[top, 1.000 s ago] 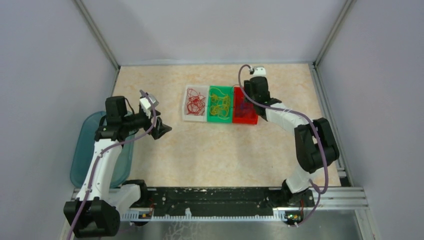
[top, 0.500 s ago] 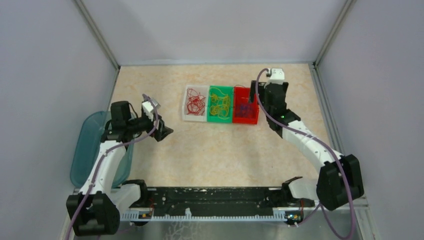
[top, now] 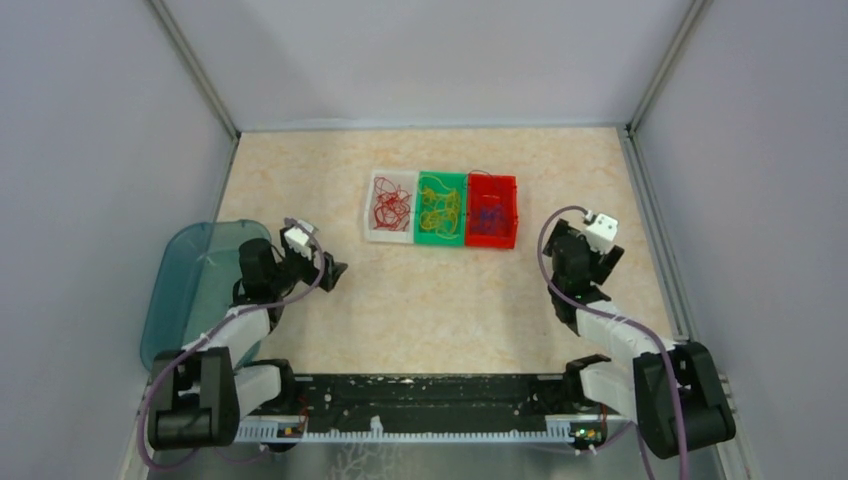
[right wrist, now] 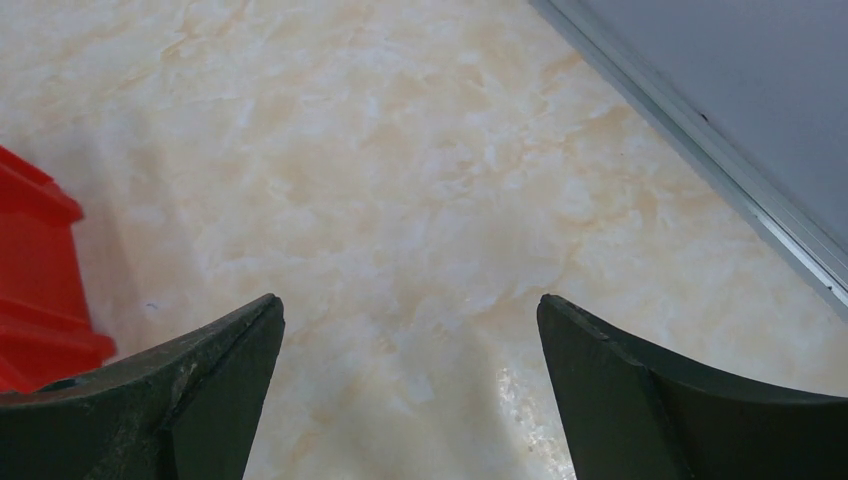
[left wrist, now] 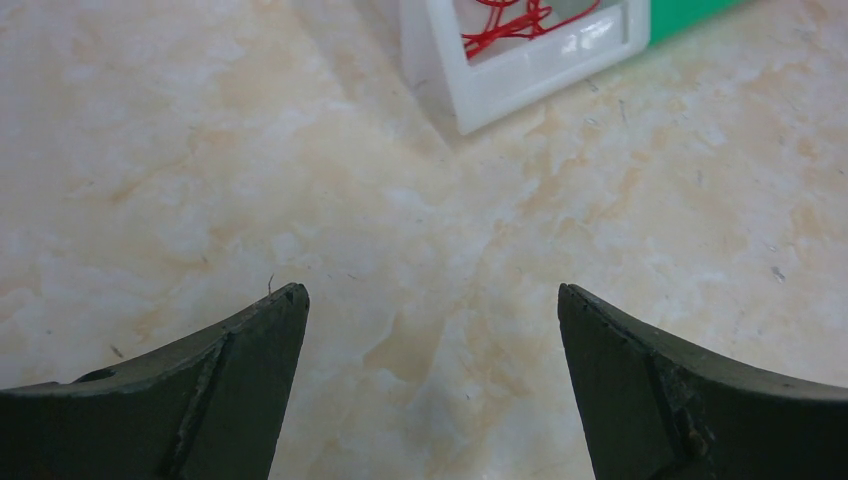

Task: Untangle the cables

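Crouching low over the tabletop, the left gripper sits left of the bins of cables, the right gripper right; both jaws spread.

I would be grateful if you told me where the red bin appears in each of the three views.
Top external: red bin, upper centre, directly right of the green bin.
Left wrist: not in it.
Right wrist: red bin cut off at the left edge.
Shared landmark: the marbled tabletop.
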Controlling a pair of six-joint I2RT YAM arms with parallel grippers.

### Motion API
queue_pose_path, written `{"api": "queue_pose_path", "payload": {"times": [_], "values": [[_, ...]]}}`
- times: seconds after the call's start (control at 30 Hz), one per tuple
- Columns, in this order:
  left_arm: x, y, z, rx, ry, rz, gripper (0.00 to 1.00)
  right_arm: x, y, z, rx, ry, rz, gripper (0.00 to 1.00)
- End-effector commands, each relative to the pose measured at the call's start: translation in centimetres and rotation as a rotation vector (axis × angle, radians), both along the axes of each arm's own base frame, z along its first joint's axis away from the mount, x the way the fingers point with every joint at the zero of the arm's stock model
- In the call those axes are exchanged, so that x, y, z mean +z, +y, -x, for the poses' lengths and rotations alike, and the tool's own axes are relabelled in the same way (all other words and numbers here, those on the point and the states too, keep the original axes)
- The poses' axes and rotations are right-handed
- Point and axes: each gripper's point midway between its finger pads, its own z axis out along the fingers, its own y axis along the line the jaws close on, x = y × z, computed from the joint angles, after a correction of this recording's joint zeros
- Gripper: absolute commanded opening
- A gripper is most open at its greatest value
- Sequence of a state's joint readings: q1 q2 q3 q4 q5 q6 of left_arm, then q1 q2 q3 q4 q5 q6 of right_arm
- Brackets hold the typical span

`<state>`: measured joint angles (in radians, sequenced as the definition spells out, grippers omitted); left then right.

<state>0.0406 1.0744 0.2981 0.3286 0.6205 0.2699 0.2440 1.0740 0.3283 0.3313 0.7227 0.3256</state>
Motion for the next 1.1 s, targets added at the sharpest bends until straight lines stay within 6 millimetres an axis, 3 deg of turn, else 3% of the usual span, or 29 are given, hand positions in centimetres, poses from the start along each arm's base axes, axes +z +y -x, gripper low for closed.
{"api": "queue_pose_path", "payload": {"times": [0.0, 0.2, 0.33, 0.57, 0.77, 0.9, 1.07], "values": [[2.2, 1.2, -3.1, 0.106, -0.158, 0.050, 1.00, 2.5, -2.3, -0.2, -0.123, -0.164, 0.016, 0.98], [2.6, 3.1, -5.4, 0.205, -0.270, 0.019, 1.00, 1.2, -3.8, 0.0, -0.168, -0.199, 0.016, 0.98], [2.8, 2.8, -6.4, 0.199, -0.302, 0.061, 1.00, 1.8, -3.9, -0.8, -0.117, -0.238, 0.033, 0.98], [2.2, 3.7, -5.3, 0.270, -0.388, 0.089, 1.00, 1.1, -5.8, -1.0, -0.163, -0.279, -0.003, 0.99], [2.1, 3.5, -5.3, 0.261, -0.383, 0.083, 1.00, 1.4, -3.1, -3.1, 0.053, -0.260, 0.037, 0.99], [1.5, 4.2, -7.2, 0.308, -0.329, 0.081, 1.00, 0.8, 0.3, -4.4, 0.297, -0.262, 0.102, 0.99], [0.7, 4.0, -7.7, 0.301, -0.285, 0.067, 1.00, 0.6, 0.0, -4.7, 0.261, -0.238, 0.112, 0.99]]}}
